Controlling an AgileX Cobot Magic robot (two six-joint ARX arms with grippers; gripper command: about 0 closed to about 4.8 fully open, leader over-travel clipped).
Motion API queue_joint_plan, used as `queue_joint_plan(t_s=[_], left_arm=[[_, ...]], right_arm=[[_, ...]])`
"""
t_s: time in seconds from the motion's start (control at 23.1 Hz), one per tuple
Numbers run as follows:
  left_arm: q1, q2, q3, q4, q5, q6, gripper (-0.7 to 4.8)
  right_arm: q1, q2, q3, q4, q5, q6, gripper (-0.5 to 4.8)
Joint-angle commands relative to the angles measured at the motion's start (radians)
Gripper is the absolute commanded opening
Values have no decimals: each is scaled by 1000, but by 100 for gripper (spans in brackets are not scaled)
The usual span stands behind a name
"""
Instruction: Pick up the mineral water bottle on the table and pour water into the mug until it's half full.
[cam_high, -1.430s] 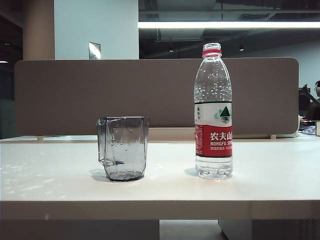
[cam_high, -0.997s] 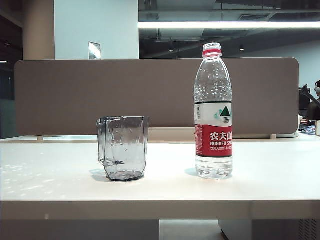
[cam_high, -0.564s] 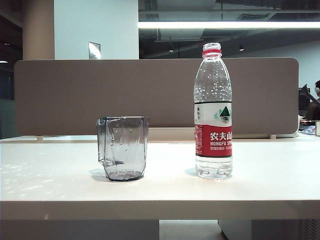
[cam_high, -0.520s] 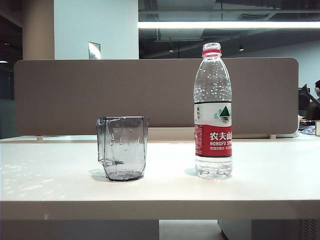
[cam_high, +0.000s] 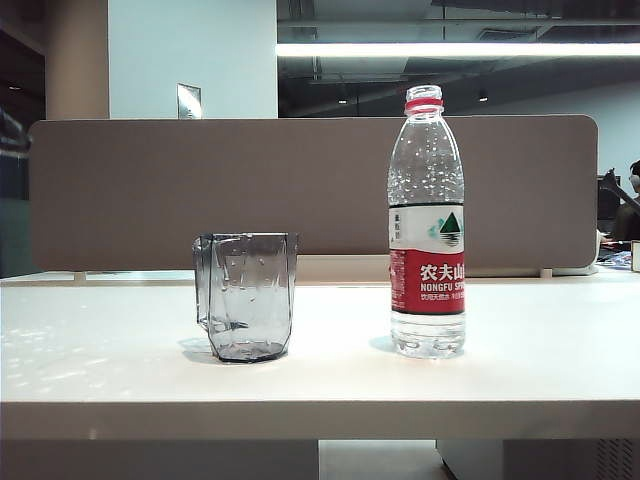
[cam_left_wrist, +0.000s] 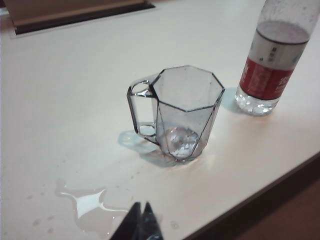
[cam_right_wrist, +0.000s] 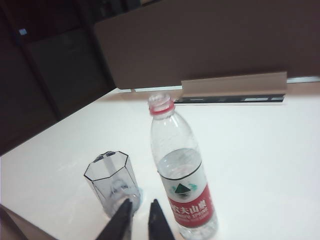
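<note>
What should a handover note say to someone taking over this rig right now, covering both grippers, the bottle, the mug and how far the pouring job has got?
Left gripper: shut, empty, above the table short of the mug.
Right gripper: jaws slightly apart, empty, short of the mineral water bottle.
Bottle: upright, cap off, partly full, beside the mug and not touching it.
Mug: upright, looks empty.
A small puddle lies on the table near the left gripper.
Done: nothing yet; neither gripper touches anything.
Left: grasp the bottle, lift, tilt over the mug, pour to half full.
</note>
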Motion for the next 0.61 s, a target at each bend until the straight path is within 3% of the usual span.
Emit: queue_joint_plan(t_s=[0.04,0.13,0.22,0.39,0.48,0.61], left_arm=[[1,4,2,13,1,0,-5],[1,3,2,13,1,0,-5],[1,3,2,13,1,0,-5],[1,3,2,13,1,0,-5],[1,3,2,13,1,0,-5],[1,2,2,13,1,0,-5]], right_arm=[[2,155,132,-198,18,-206,68],[2,272,204,-238,22,-373,147],[2,365,227,-167,20,-426,251],[-6,507,227,45,21,-336,252],[-23,607,243,41,32,-342,252],[-53,746,259,74,159,-387,252]])
